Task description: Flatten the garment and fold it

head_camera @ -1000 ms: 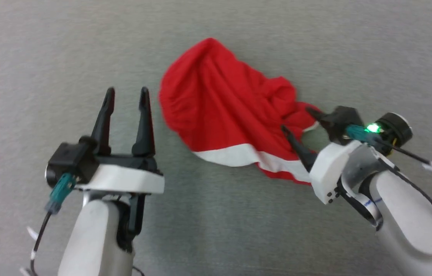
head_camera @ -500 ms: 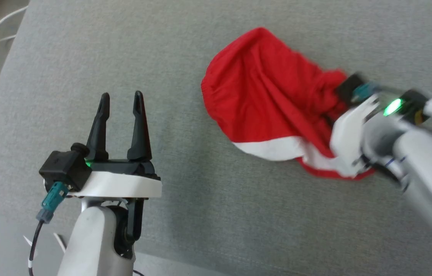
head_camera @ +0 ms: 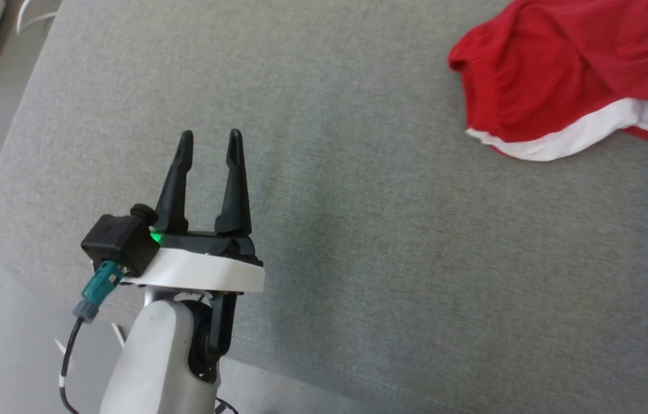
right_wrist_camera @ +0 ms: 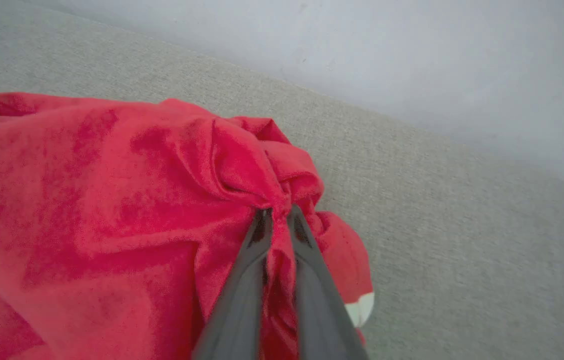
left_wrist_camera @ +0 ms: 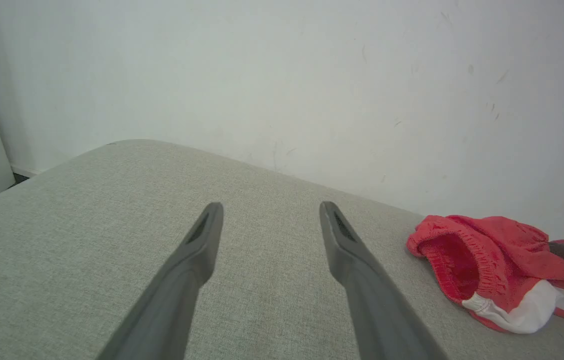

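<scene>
Garment, bright red, bunched tight in right pincer; left pincer apart over grey cushion.

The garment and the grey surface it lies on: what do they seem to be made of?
The garment: thin soft knit fabric, matte, probably cotton or a blend; it bunches into soft folds and its waistband is gathered. The grey surface: woven upholstery cloth, matte, with a fine visible weave, seemingly padded given its rounded edge.
</scene>
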